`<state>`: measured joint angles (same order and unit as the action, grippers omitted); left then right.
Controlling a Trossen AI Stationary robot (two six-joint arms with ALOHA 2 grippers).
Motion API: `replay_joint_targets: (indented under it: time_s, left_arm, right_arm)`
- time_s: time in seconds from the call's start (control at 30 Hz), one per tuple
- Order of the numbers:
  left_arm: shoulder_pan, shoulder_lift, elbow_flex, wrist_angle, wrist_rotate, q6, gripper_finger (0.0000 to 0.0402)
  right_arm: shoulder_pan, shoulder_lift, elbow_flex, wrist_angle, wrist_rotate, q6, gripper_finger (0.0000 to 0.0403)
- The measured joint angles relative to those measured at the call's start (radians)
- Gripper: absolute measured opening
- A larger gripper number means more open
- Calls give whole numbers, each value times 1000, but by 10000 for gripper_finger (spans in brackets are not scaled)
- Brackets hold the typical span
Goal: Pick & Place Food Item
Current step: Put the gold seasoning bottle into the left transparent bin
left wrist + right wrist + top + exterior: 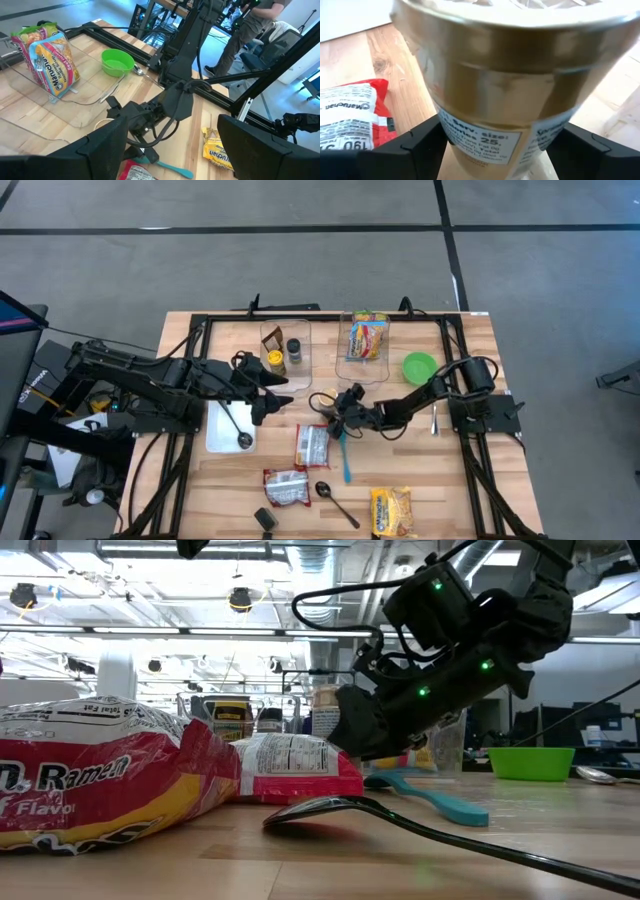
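At mid-surface the right claw stands closed on a gold cup of food, fingers either side, beside a red ramen packet; left claw hangs open nearby

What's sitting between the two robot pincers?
A gold tub stands there, gripped between the right pincer's fingers, as the right wrist view shows. In the high view, bare table and a loop of black cable separate it from the open left pincer.
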<state>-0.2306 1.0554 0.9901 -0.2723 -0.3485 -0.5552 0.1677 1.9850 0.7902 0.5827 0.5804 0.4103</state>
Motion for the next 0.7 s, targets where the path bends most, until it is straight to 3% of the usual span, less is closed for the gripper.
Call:
replay_joint_targets:
  time_s: [0.7]
  left_arm:
    - [0,0,0,0,4,6,302]
  right_arm:
    - [10,-6,-2,-3,-2,-3,286]
